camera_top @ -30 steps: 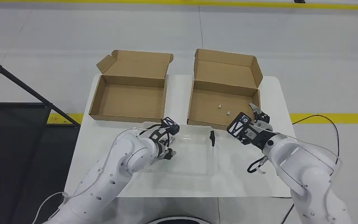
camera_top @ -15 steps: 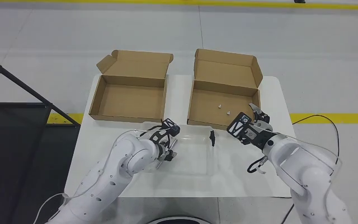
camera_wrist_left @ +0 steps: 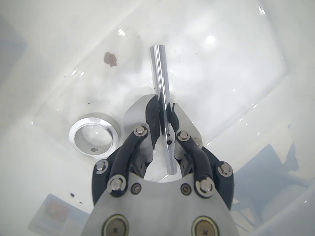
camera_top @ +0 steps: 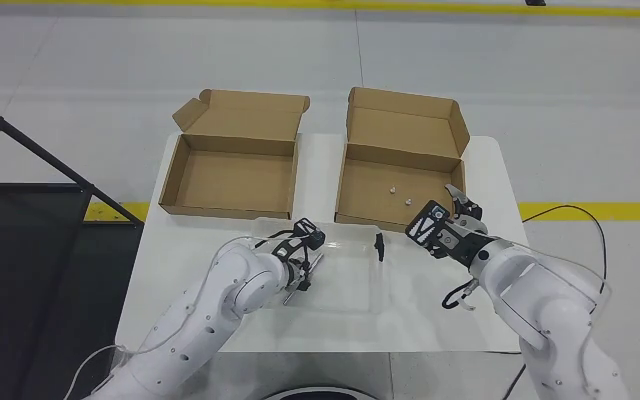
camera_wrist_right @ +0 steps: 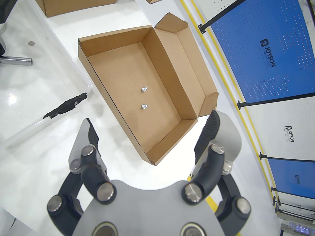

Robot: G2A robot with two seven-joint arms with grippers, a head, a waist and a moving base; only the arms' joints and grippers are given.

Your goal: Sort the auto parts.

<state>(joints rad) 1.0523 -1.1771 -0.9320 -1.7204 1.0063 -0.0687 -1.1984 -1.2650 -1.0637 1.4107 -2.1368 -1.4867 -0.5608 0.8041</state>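
1. Left gripper (camera_wrist_left: 162,106): the jaws are closing around a polished metal rod (camera_wrist_left: 158,69). Less than half of the rod sticks out past the fingertips and the larger part runs back between the jaws toward the wrist. Gripping along the shaft will probably stop the round bar from rolling out.
2. The rod sits over the clear tray (camera_wrist_left: 233,50), inside the tray's left half. I cannot tell whether it has cleared the tray floor.
3. A metal ring (camera_wrist_left: 73,136) lies flat on the tray floor just beside the left gripper, not touched by it. It looks like the next candidate for sorting.
4. A black part (camera_wrist_right: 65,106) rests on the tray's right rim.
5. Right gripper (camera_wrist_right: 151,121): the jaws are spread wide and hold nothing. It hangs off the tray's right side, probably parked there to leave the tray free for the other arm.
6. The right box (camera_wrist_right: 172,57) stands open just beyond the tray's far right corner, with two small studs (camera_wrist_right: 144,89) on its floor. Judging by that, small fasteners are collected here.
7. The left box (camera_top: 235,180) stands open beyond the tray's far left edge. It is the nearer box to the rod and the likely drop point, though that is only a guess.
8. Risk: the smooth rod could swivel in the pinch during the carry.
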